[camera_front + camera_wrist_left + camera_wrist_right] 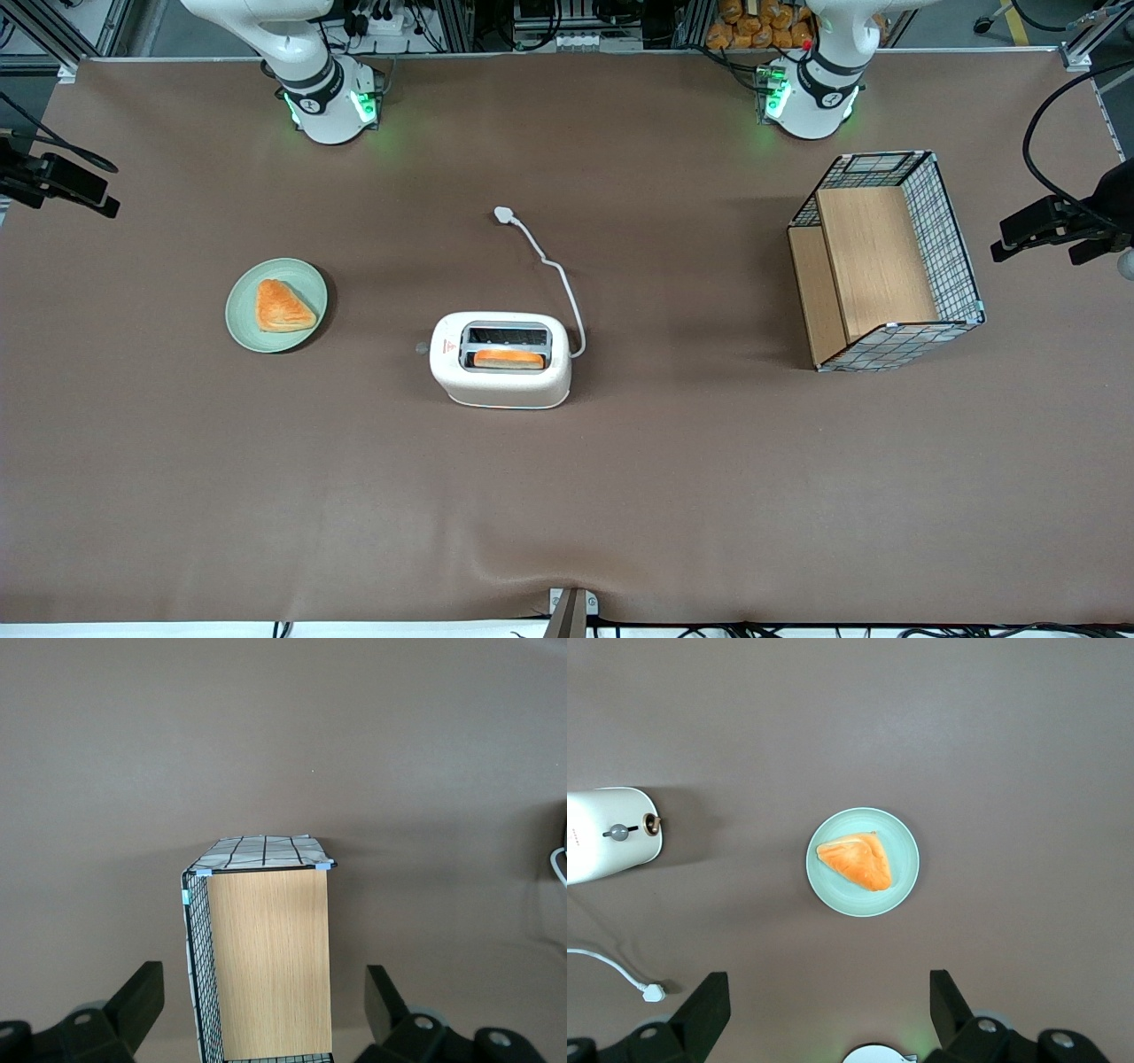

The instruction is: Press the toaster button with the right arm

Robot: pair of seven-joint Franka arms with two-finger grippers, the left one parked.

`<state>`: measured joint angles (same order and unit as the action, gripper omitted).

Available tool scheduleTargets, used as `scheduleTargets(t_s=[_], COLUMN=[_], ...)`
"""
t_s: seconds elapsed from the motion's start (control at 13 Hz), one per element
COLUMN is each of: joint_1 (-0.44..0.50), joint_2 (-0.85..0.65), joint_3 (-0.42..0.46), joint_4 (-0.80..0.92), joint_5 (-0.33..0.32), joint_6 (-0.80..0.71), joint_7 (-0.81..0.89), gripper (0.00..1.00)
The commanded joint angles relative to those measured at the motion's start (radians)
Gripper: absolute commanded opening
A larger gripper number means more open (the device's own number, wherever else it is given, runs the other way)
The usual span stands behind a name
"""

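Observation:
The cream-white toaster (500, 359) stands mid-table with a toast slice (508, 358) in the slot nearer the front camera. Its cord (558, 275) runs to a white plug (504, 213). The small pale grey toaster button (422, 348) sticks out of the narrow end that faces the working arm's end of the table. The right wrist view shows the toaster (607, 833) and the button (620, 832). My right gripper (830, 1010) is open and empty, held high above the table near a green plate, well apart from the toaster. It shows in the front view (84, 190) at the picture's edge.
A pale green plate (244, 315) with a triangular pastry (282, 307) lies beside the toaster toward the working arm's end, seen too in the right wrist view (904, 890). A wire basket with wooden panels (886, 257) lies toward the parked arm's end.

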<state>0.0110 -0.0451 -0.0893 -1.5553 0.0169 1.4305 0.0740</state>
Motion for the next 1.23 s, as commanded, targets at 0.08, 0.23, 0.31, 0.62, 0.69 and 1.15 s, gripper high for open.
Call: scheduleTargets(t_s=[0.08, 0.23, 0.31, 0.62, 0.69, 1.15], joint_1=[-0.011, -0.008, -0.009, 0.015, 0.042, 0.153], joint_2=[0.008, 0.008, 0.011, 0.054, 0.068, 0.200], joint_3=[0.008, 0.010, 0.011, 0.013, 0.013, 0.013], joint_4=[0.017, 0.018, 0.020, 0.018, 0.018, 0.018], joint_5=[0.005, 0.006, 0.015, 0.100, 0.101, 0.196], joint_6=[-0.002, -0.004, -0.004, -0.010, -0.010, 0.033], joint_7=[0.006, 0.009, 0.010, 0.006, 0.006, 0.021], gripper=[1.00, 1.00, 1.00, 1.00, 1.00, 1.00])
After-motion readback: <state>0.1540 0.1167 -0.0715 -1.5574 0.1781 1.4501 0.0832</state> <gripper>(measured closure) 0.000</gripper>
